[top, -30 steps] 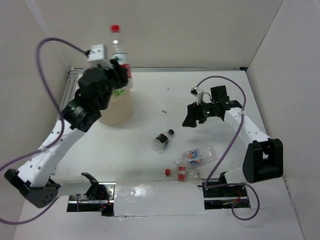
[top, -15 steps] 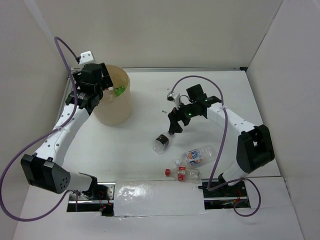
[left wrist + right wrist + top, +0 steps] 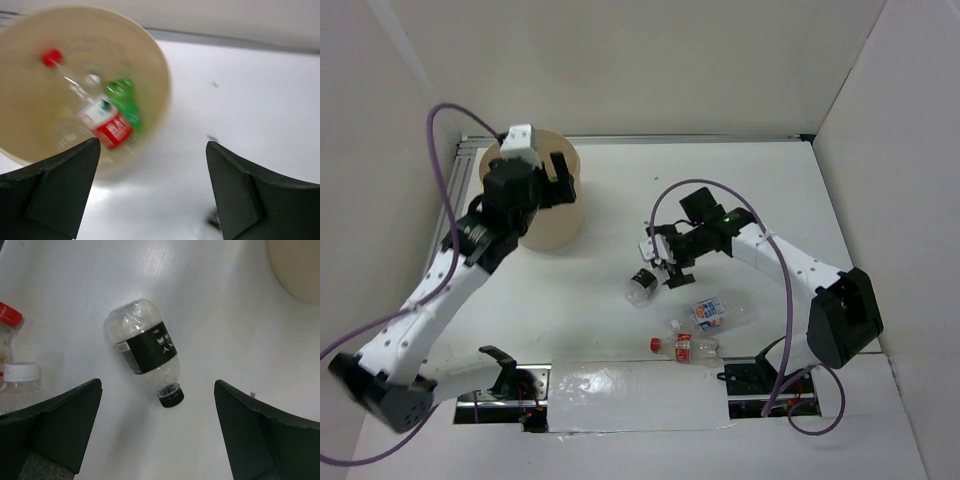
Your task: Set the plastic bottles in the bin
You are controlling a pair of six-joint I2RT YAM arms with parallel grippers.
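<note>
Your right gripper (image 3: 157, 385) gapes wide and empty. The dark-labelled bottle (image 3: 145, 347) lies centre frame just beyond its fingertips, long axis slanting upper-left to lower-right, cap nearest the gripper.

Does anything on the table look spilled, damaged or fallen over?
Nothing spilled. The dark-labelled bottle lies on its side, its body looking crumpled; the blue-labelled bottle and the red-capped bottle lie toppled nearby. The bin stands upright.
</note>
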